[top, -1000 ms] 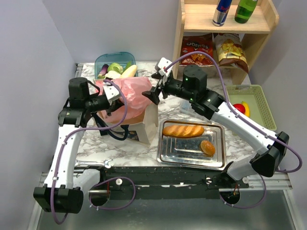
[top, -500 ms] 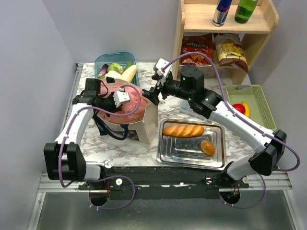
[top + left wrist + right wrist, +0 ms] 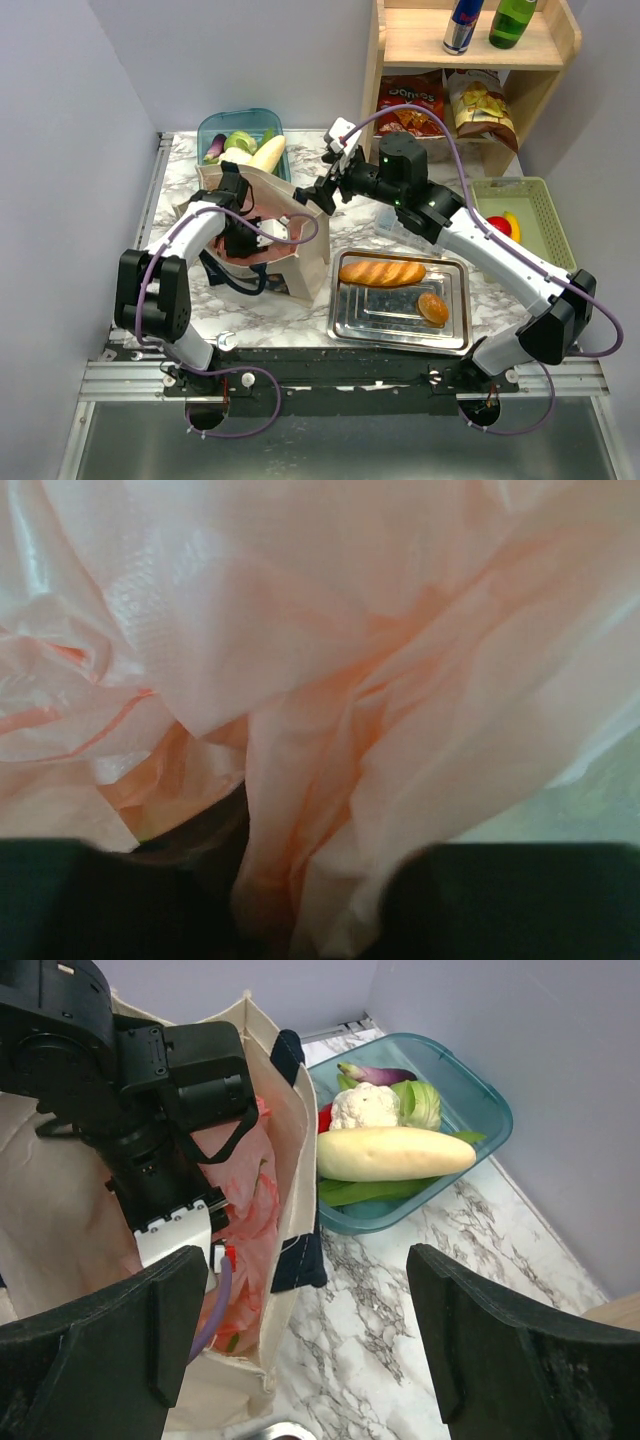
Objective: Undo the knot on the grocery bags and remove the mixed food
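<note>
One pink bag (image 3: 262,1200) inside canvas tote (image 3: 294,1148)

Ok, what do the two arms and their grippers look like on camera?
The left arm and right arm match: white links, black joint blocks, a purple cable looping along each and a white block at each wrist. The left gripper and right gripper have broad matte black fingers.

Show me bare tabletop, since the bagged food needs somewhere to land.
Bare marble runs along the near edge, before the canvas tote, left of the metal tray. A second strip lies between teal container and shelf. The middle is crowded.
</note>
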Tool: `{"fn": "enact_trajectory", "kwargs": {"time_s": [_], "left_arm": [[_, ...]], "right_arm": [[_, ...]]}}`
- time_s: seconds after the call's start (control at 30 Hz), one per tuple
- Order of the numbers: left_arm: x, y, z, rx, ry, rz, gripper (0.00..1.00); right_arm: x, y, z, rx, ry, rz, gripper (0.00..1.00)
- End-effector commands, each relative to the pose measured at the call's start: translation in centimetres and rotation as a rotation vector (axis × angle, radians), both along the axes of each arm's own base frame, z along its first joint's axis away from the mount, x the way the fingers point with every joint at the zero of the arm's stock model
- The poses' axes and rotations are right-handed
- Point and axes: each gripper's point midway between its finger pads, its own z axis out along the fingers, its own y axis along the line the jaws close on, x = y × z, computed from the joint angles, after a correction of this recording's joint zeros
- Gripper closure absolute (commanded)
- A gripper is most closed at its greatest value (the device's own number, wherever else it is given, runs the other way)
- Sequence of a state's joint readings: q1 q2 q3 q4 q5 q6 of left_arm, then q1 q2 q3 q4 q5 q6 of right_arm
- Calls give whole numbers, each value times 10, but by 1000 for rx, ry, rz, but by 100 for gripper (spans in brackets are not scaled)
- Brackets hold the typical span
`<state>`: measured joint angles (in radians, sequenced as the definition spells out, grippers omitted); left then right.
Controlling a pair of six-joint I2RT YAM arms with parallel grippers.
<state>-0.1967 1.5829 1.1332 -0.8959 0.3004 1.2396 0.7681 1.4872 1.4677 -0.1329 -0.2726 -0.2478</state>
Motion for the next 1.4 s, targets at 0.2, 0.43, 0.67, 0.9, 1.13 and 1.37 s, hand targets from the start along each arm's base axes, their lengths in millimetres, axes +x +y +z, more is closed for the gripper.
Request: {"fn": "enact_trajectory", "kwargs": {"time_s": [0.2,0.43,0.67,0.9,1.13,1.37], "left_arm": [[-3,-12,71,-97,-61,52,2],[-11,-21,125,-172,-106,72,1],[-7,-36,187,-333,-207,136,1],[25,-3,171,-224,-254,295,22],[60,9,86,-142,-229,404,55],[39,8,35,-97,-93,377,62]], "right_arm": [[6,-4,4,-10,-22,-23,11],[6,-3,6,-3,-27,-18,11],[4,-6,5,-1,-25,-18,11],[1,-11,4,-3,-29,-22,11],[-1,-14,1,-2,-18,-26,11],[-3,-25,0,-18,-32,-49,11]]}}
